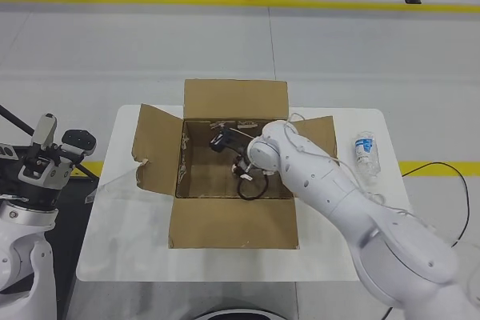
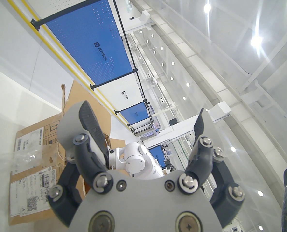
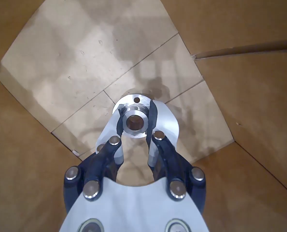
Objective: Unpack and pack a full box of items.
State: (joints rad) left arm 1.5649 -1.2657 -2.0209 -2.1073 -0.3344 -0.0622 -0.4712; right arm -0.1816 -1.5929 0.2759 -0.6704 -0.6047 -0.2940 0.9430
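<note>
box: open cardboard box (image 1: pixel 232 222) in the middle of the white table (image 1: pixel 344 264), all four flaps (image 1: pixel 156 148) folded outward, top fully open.
room: bare table strip in front of the box; narrow strips at the left and right flaps; far flap reaches the table's back edge.
bottle: clear plastic bottle (image 1: pixel 367 154) lying on the table just beside the right flap, apart from the box.
right arm: white right arm (image 1: pixel 320 180) crosses over the right wall of the box and goes down inside, wrist near the middle.
right gripper: right gripper (image 3: pixel 136 119) down near the box floor, fingers narrow, pads (image 3: pixel 153 113) pressed on both sides of the hub of a metal ring (image 3: pixel 129 98).
metal ring: shiny, flanged, small hole in the flange, sits low inside the box over the floor seams; cannot tell if it is touching the floor.
left gripper: left gripper (image 2: pixel 143 112) spread wide, holds nothing, pointing up at the ceiling, off the left side of the table.
views: right wrist view gives the ring and the grip, which the top view hides under the arm; left wrist view gives the outside of the box with its labels.
</note>
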